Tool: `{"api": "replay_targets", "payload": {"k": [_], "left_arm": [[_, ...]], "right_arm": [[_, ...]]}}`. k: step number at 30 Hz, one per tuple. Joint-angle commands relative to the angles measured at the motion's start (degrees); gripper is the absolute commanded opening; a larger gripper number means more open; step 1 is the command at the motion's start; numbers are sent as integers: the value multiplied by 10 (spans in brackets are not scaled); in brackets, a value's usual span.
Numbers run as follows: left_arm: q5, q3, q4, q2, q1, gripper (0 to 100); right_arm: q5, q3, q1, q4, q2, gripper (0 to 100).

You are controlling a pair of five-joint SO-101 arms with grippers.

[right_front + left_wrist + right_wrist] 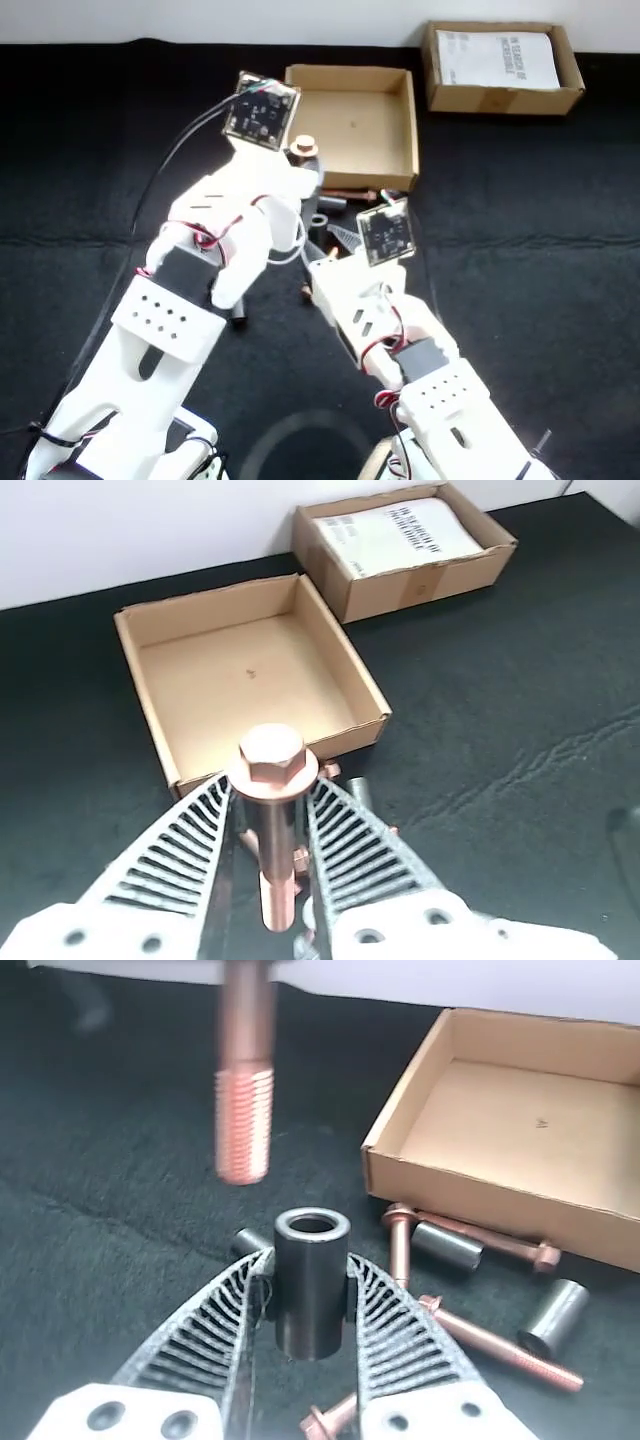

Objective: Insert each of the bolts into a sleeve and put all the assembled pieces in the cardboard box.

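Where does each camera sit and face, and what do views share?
High view: fixed overhead, looking down on left arm, right arm and cardboard box.
Left wrist view: on the left wrist, facing the box past the left gripper, jaws shut on a bolt.
Right wrist view: right wrist, past the right gripper, jaws shut on a sleeve.
Shared: all show the box; both wrist views show that bolt.

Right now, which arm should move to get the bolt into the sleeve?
Probably the left. The left arm's fingers hold the bolt upright, thread down, above the sleeve but a little to one side. The right arm's fingers grip that sleeve upright, hole up, so it can hold steady.
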Motion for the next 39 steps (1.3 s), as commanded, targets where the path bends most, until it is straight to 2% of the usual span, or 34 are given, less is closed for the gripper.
{"api": "replay_targets", "payload": {"k": [1,8,13,24,29,39], "left_arm": [[-1,-4,-17,-28,13,8],[0,-4,-17,-29,33,8],[31,-4,-17,-29,46,8],[32,7,-18,-25,41,8],[29,71,-91,-25,40,8],[30,85,-98,-25,18,8]], "right_arm": [[-6,6,-7,-13,-9,6],[-6,9,-7,-13,-9,6],[-29,5,-5,-13,-9,6],[-30,4,-6,-9,-14,6],[-30,4,-7,-9,-22,6],[-30,4,-7,34,-69,6]]}}
